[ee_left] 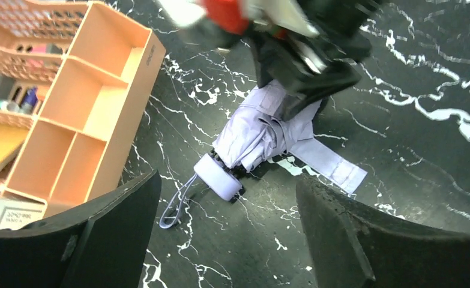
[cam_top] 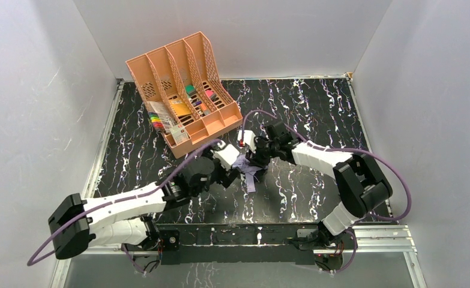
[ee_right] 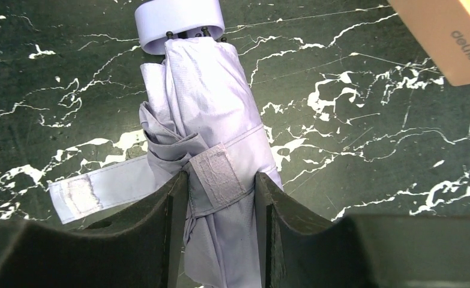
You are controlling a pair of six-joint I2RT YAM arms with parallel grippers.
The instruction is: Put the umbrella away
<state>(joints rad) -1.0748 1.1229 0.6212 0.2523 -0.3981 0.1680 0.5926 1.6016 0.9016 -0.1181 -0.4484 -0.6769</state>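
On the marble table (ee_right: 370,150), right fingers (ee_right: 160,240) clamped round the umbrella (ee_right: 202,96), left fingers (ee_left: 88,240) wide apart, empty.

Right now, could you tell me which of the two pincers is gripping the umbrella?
The right pincer: its fingers press both sides of the folded umbrella. The left pincer stands open, clear of it.

A robot lab: plain white walls (cam_top: 34,90) box in a black marbled counter (cam_top: 322,102), with a left arm (cam_top: 124,207) and right arm (cam_top: 322,157) bolted on.
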